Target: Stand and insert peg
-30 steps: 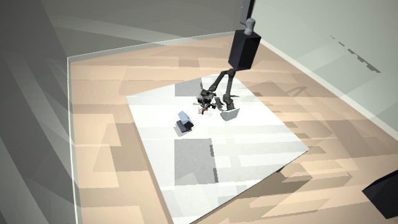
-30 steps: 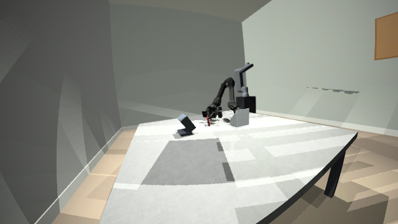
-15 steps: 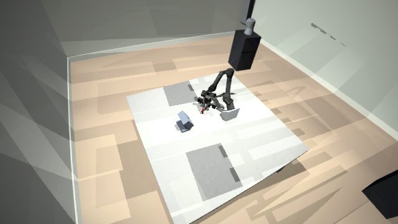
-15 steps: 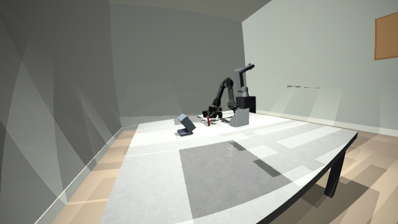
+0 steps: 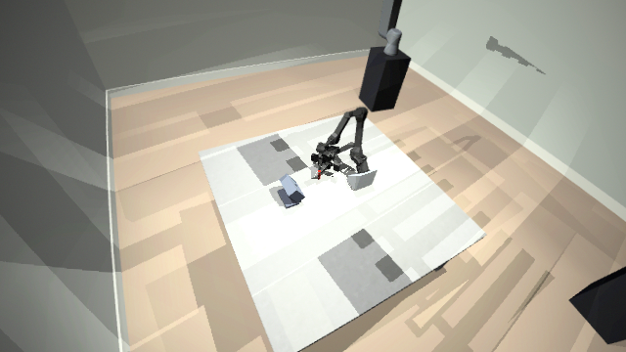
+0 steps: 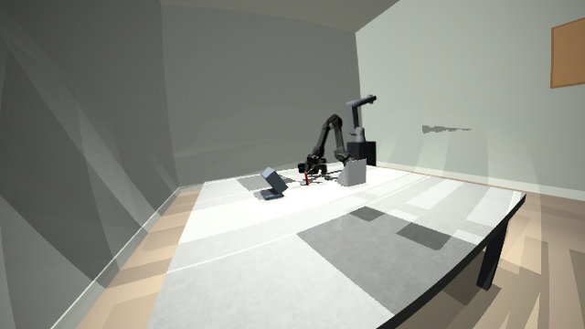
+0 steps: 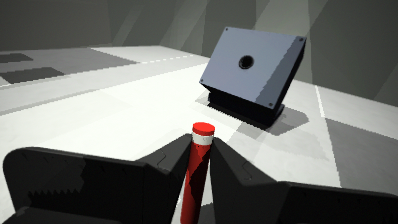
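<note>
The red peg (image 5: pixel 319 175) (image 6: pixel 306 179) (image 7: pixel 196 172) stands close to upright, leaning slightly, with its white-banded end up. My gripper (image 7: pixel 201 142) is shut on the peg just at and below the white band. The peg's plain lower end is near the table top; whether it touches is too small to tell. The sloped panel (image 5: pixel 291 187) (image 6: pixel 274 181) (image 7: pixel 227 75) stands apart from the peg, ahead of my fingers and a little to the right in the wrist view. Its face shows one dark round hole (image 7: pixel 246 62).
A light grey block (image 5: pixel 362 180) (image 6: pixel 356 173) stands beside the arm's base on the table (image 5: pixel 274 244) (image 6: pixel 219 274). A black pedestal (image 5: pixel 384 80) (image 6: pixel 362 153) with a grey arm stands behind. Patchy shadows lie across the table.
</note>
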`<state>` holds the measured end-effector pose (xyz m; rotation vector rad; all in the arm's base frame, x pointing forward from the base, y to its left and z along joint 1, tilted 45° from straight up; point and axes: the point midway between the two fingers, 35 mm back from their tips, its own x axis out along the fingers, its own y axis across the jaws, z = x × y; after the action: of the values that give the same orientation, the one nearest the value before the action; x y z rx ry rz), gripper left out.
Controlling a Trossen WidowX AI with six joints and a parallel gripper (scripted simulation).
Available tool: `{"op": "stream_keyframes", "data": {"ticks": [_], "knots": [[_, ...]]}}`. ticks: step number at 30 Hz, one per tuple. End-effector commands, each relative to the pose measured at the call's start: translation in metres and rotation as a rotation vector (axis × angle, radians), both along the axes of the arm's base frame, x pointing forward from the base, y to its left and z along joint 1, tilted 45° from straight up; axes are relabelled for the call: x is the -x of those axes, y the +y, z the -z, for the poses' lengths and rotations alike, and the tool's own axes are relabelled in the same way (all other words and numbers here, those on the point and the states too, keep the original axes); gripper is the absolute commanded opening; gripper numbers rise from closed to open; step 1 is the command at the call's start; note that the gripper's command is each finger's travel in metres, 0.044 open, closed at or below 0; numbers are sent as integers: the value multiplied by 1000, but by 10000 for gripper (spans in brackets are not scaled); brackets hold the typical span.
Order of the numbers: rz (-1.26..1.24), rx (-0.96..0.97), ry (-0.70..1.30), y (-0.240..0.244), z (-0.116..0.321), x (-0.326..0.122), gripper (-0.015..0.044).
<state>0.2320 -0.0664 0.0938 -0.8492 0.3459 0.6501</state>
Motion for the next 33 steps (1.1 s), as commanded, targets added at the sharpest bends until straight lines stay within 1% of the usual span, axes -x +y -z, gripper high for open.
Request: {"op": "stream_keyframes", "data": {"ticks": [1, 33], "knots": [[0, 2, 0, -1, 1, 0, 51], [-25, -21, -24, -4, 2, 6, 51]]}}
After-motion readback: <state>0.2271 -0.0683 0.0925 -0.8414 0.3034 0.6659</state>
